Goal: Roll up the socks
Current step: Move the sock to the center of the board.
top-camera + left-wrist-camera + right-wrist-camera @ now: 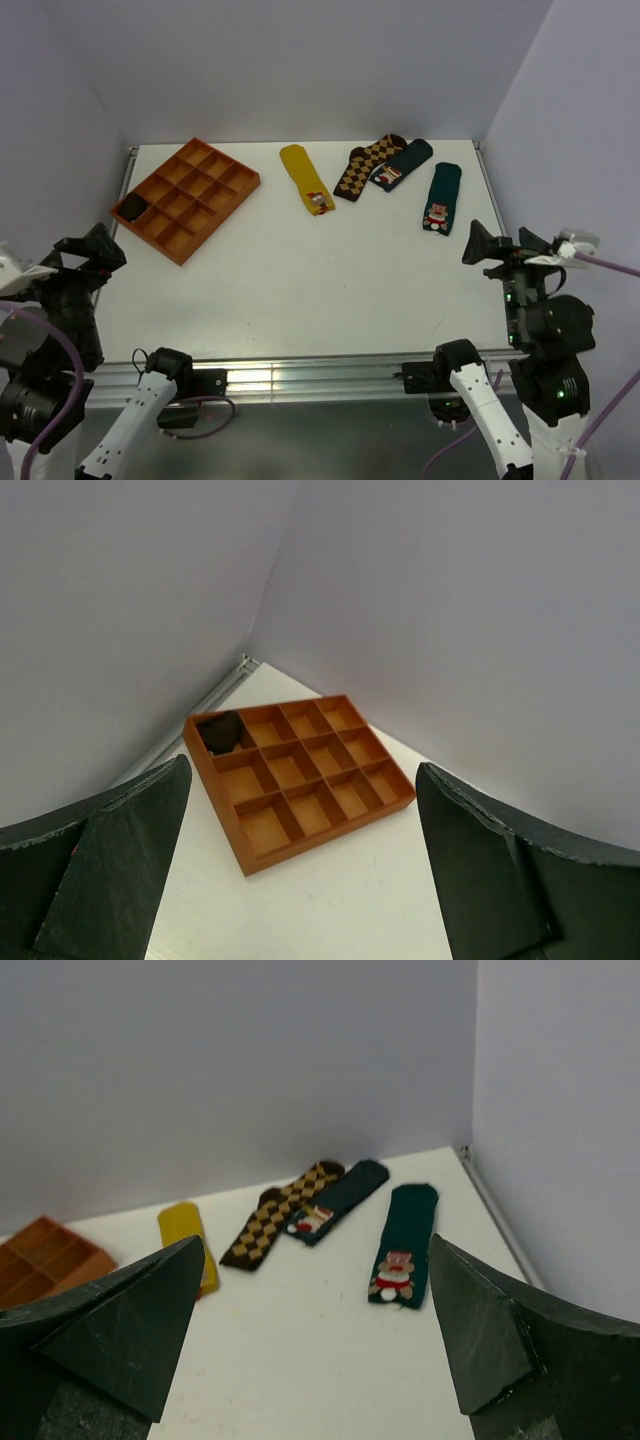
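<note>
Aluminium rail (300, 378) runs along the near edge of the white table (300, 300), with the two arm bases bolted to it. Just beyond it, the left gripper (88, 250) hangs above the table's left edge and the right gripper (503, 245) above its right edge. Both have their dark fingers spread wide and nothing between them; in the left wrist view the fingers (110, 870) stand at either side of the picture, and in the right wrist view the fingers (120, 1340) do the same. The middle of the table is bare. Farther back on the left sits an orange tray (146, 238), turned at an angle and divided into twelve compartments, with a small dark thing (132, 207) in the corner compartment nearest the left wall. To the right of the tray, at the far part of the table, the yellow sock (305, 178) lies flat and unrolled, its small red-and-white figure at the near end, well apart from both grippers. Just right of it lies a brown-and-tan diamond-patterned sock (365, 167), and close against that a dark green sock (402, 165). A second dark green sock (442, 197) with a red-and-white figure lies apart, nearer the right edge. Pale walls (300, 70) close the table on three sides.
</note>
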Controlling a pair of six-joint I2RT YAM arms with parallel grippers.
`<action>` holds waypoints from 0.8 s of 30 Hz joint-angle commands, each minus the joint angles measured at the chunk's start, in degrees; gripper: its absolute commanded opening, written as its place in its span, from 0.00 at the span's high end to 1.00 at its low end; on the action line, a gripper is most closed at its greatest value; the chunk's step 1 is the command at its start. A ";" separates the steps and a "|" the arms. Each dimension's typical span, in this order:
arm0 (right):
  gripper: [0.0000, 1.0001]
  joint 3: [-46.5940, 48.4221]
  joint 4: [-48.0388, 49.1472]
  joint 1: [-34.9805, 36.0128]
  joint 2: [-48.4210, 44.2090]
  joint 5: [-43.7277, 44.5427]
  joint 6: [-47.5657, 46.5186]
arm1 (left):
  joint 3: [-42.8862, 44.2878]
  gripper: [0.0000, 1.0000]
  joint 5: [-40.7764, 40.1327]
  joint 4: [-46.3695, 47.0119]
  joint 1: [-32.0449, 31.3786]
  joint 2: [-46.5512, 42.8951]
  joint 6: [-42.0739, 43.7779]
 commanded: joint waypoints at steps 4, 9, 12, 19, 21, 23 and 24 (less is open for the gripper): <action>0.00 -0.71 0.15 0.58 4.89 -4.66 2.77 | -2.63 0.01 5.37 -0.52 -0.10 3.73 -2.15; 0.00 -0.80 0.25 0.58 4.54 -6.51 2.51 | -5.00 0.01 7.74 -0.09 -0.10 5.75 -3.57; 0.00 -1.50 1.04 0.58 5.32 -8.26 3.20 | -5.45 0.01 10.55 -0.26 -0.10 8.20 -5.06; 0.00 0.78 2.79 0.58 21.11 -20.80 10.23 | -9.48 0.01 16.17 2.28 -0.10 13.57 -6.82; 0.00 1.39 3.67 0.58 26.05 -23.64 10.94 | -10.62 0.00 16.89 2.99 -0.10 14.80 -7.17; 0.00 1.40 6.30 0.84 32.64 -26.37 10.51 | -12.73 0.01 17.77 4.13 -0.10 15.50 -7.43; 0.00 1.40 7.70 1.11 34.58 -26.55 10.15 | -13.61 0.00 18.20 4.57 -0.10 15.42 -7.44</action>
